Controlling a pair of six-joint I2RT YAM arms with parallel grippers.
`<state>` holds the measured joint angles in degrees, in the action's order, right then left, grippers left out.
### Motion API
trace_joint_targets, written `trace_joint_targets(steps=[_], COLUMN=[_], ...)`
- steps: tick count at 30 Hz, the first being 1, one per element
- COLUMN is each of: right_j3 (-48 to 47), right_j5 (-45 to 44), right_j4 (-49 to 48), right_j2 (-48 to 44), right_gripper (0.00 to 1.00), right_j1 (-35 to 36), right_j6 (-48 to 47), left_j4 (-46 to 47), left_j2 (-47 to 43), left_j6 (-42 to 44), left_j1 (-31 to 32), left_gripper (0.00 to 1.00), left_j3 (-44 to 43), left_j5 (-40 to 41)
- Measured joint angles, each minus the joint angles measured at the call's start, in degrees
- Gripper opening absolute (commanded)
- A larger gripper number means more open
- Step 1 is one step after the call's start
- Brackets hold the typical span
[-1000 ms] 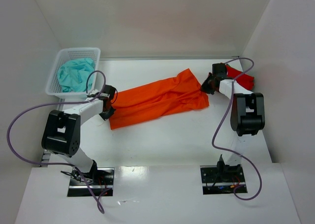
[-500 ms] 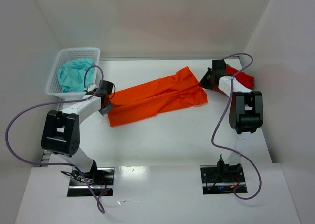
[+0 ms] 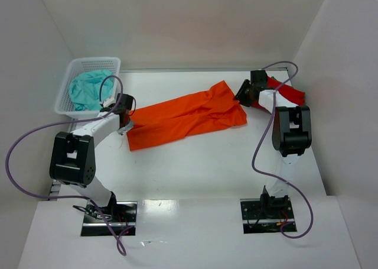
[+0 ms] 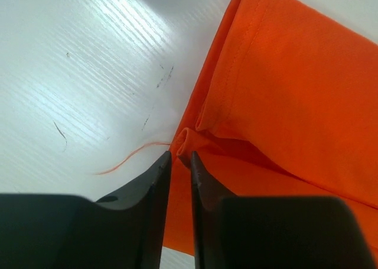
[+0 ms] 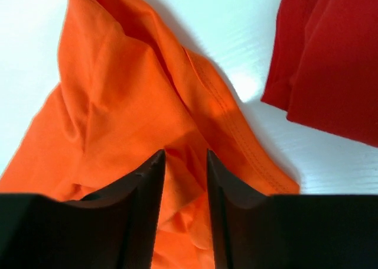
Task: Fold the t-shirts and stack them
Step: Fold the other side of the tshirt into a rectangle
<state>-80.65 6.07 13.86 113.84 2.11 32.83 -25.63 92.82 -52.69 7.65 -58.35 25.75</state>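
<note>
Looking for the orange t-shirt point(image 3: 186, 118), where do you have it? (desk)

I see it stretched out in a long, loosely folded strip across the middle of the counter point(image 3: 207, 162). It runs on a slant from near left to far right, with one arm at each end. (me)

And the other one? (desk)

The red t-shirt point(image 3: 289, 93) lies folded at the far right of the counter, behind my right arm. It is close to the orange one, but a strip of bare counter shows between them in my right wrist view. (me)

What are the tools doing? (desk)

My left tool point(image 3: 125, 126) sits low at the strip's near-left end. Its jaws stand a narrow slit apart, and a small rolled corner of the hem lies right at the mouth of that slit. I can't tell whether the cloth touches the fingertips. My right tool point(image 3: 241, 96) is at the far-right end with its jaws further apart. Rumpled orange cloth shows in the gap between them, and they are not clamped on it. (me)

Anything else on the counter? (desk)

A white mesh basket point(image 3: 88, 62) sits in the far left corner with a teal cloth point(image 3: 88, 88) heaped inside. A loose orange thread point(image 4: 127, 159) lies on the counter just beside my left tool. (me)
</note>
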Motion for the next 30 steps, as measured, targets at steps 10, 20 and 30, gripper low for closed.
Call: trace_joint_targets(steps=[10, 20, 30], right_j3=[-2.0, 4.7, 9.9], right_j5=[0.5, 0.8, 0.6], right_j4=[0.1, -0.7, -0.4], right_j2=[-2.7, -17.8, -12.5], right_gripper=[0.69, 0.48, 0.09], right_j1=[0.0, 1.5, 8.7], right_j6=[-2.3, -2.6, -0.9], left_j4=[1.8, 6.4, 12.9], left_j2=[-6.1, -14.2, -6.2], left_j6=[5.7, 16.7, 24.3], left_j1=[-0.1, 2.5, 11.6], left_gripper=[0.92, 0.89, 0.80], left_j3=[-0.6, -0.4, -0.4], left_j5=[-5.7, -19.2, -30.7])
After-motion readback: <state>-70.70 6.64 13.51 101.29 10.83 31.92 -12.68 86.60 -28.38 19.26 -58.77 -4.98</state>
